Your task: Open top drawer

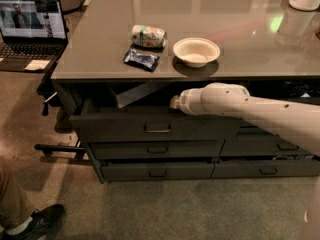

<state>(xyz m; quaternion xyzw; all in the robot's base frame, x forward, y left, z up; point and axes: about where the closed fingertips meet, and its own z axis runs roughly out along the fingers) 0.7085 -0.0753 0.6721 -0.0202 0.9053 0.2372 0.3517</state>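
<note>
The top drawer [125,129] is a wide dark grey front under the left half of the counter, with a small loop pull [157,128] at its centre. It stands pulled out a little, leaving a dark gap above its front edge. A grey slanted panel [134,92] shows inside that gap. My white arm [260,114] reaches in from the right. Its gripper [174,103] sits at the drawer's top edge, just above and right of the pull, pointing into the gap.
On the counter [240,44] lie a can [148,35], a dark blue packet [141,59] and a white bowl [196,51]. Lower, narrower drawers [157,149] stack beneath. A laptop [32,26] is at the far left and a person's shoe [37,221] at the bottom left.
</note>
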